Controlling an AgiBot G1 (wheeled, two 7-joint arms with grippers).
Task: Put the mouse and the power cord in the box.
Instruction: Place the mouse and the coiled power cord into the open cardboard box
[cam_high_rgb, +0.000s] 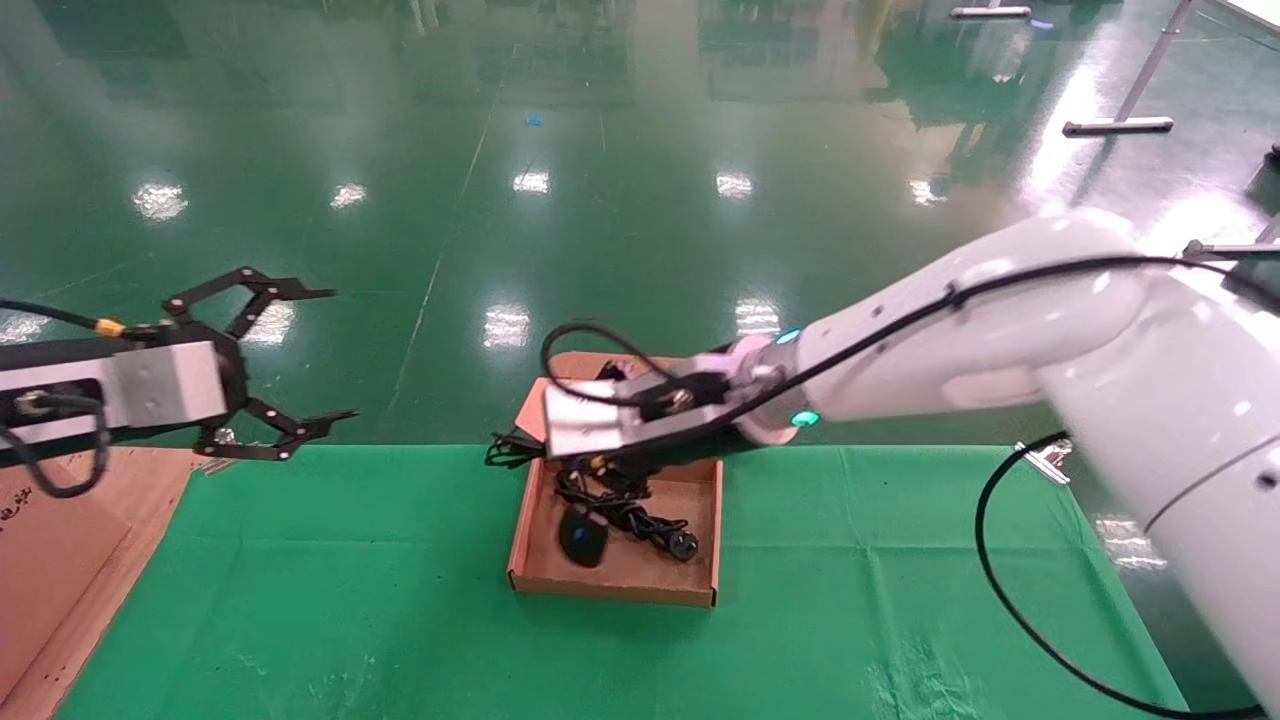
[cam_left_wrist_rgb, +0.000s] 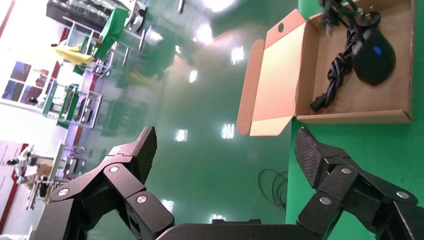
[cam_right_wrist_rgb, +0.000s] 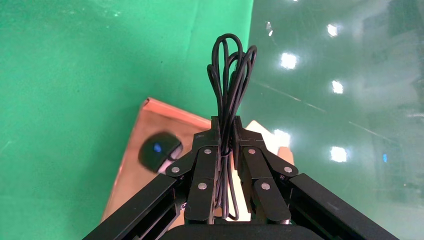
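Box (cam_high_rgb: 700, 590) holds power cord; right gripper (cam_right_wrist_rgb: 227, 131) clamps mouse's cable (cam_right_wrist_rgb: 230, 70); left gripper (cam_high_rgb: 320, 350) wide.

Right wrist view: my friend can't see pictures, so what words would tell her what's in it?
The right gripper is shut on looped strands of the mouse's cable, which stick out past its fingertips. Beyond it hangs the mouse over the box on a green cloth, with shiny green floor beside.
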